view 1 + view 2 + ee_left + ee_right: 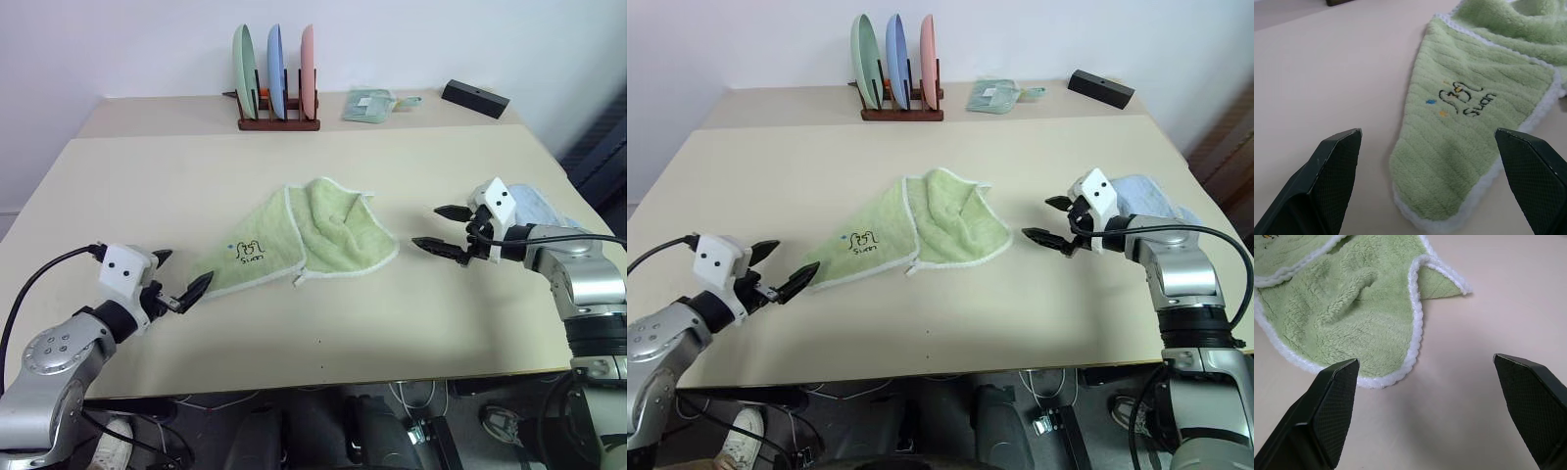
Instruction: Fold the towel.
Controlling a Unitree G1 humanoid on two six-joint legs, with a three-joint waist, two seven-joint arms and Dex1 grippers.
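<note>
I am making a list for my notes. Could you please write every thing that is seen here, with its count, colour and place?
towel: one, light green with white edging and a dark printed mark, lying crumpled at the middle of the table, between the two claws.
table: one, beige, under everything.
plate rack: one, dark brown wood, at the far edge of the table.
plates: three, green, blue and pink, standing upright in the rack.
flat packet: one, mint green, right of the rack.
black box: one, far right corner.
pale blue cloth: one, behind the right claw.
left claw: black fingers, open, near the towel's left corner.
right claw: black fingers, open, just right of the towel.
</note>
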